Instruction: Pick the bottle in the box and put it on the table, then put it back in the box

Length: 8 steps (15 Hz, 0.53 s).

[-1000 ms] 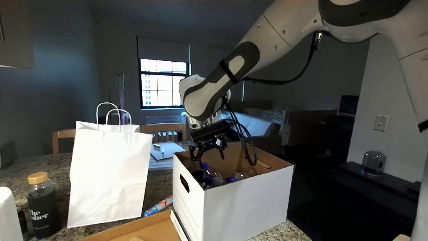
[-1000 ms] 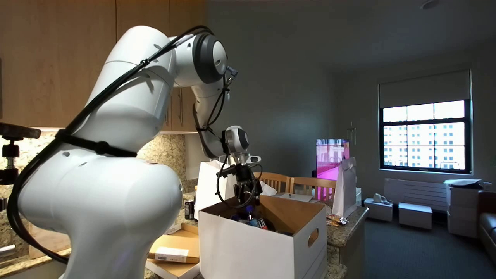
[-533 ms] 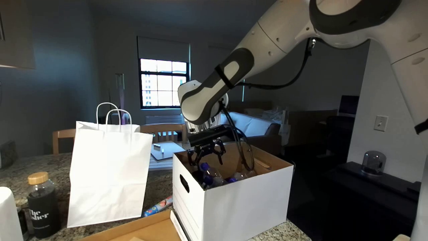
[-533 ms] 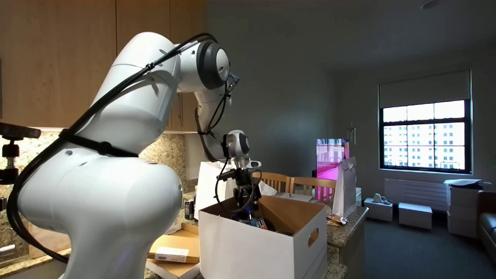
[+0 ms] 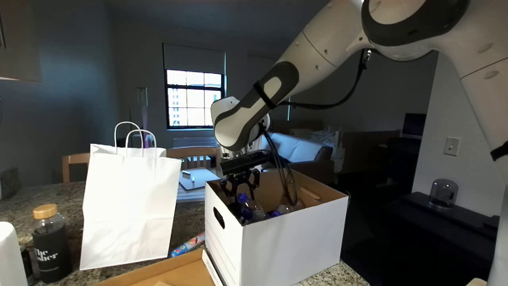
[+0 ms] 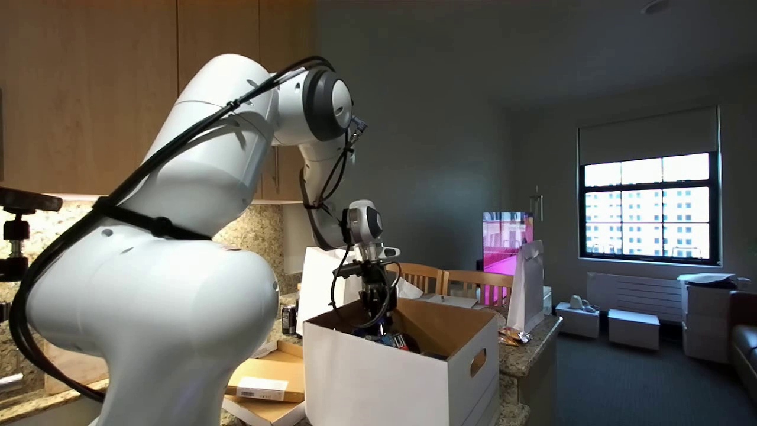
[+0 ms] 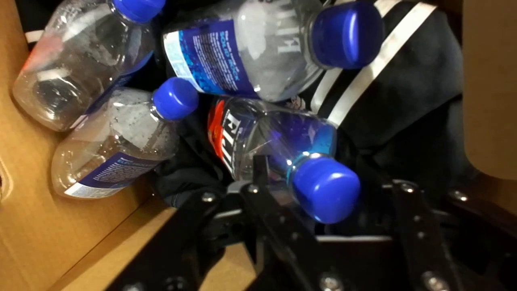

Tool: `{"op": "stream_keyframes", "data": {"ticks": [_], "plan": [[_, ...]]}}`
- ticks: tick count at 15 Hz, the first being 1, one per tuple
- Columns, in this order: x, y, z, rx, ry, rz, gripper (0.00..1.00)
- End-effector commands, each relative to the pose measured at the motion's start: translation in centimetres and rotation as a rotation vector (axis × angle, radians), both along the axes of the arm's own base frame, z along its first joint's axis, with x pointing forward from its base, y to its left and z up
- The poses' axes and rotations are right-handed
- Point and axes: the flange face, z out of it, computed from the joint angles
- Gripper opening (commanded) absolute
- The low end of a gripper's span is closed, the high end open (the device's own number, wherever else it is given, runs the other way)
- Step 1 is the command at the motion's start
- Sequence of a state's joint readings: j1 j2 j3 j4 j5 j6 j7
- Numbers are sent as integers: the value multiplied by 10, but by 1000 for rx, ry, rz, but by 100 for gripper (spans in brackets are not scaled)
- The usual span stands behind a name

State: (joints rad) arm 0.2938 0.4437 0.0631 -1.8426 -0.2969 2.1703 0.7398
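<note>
In the wrist view the claw [image 7: 314,171] stands parted, its 2 fingers [image 7: 260,171] to either side of the blue cap [image 7: 325,188] of a clear, bluish bottle [image 7: 278,137]. A gap shows between the cap and the finger at the picture's left; the opposite finger blends into dark cloth [image 7: 404,97], but no grip is seen. That bottle leans inside the box [image 7: 32,230], cap up, near 3 other bottles [image 7: 278,44]; being between the fingers, it is probably the task's. It looks hollow and thin-walled, so it should be light, slick and easily dented, though hardly fragile. The narrow neck just below the cap seems the best hold: stiffer than the body, with the cap above to check a slip. The bottle's base is hidden.

In an exterior view, the box's near wall [image 5: 293,242] covers the lower part of the bottle; there, too, the fingers appear spread around the cap.

In an exterior view with the white arm [image 6: 177,284] filling the near side, the claw is a dark mass whose fingers cannot be told apart, and the bottle is largely covered. In both exterior views the counter can be made out with certainty.
</note>
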Motion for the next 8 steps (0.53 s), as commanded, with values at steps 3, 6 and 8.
{"op": "stream_keyframes", "data": {"ticks": [3, 6, 8], "plan": [[3, -4, 3, 10, -16, -7, 19], [4, -11, 7, -1, -19, -48, 13], [5, -15, 9, -6, -17, -67, 14]]}}
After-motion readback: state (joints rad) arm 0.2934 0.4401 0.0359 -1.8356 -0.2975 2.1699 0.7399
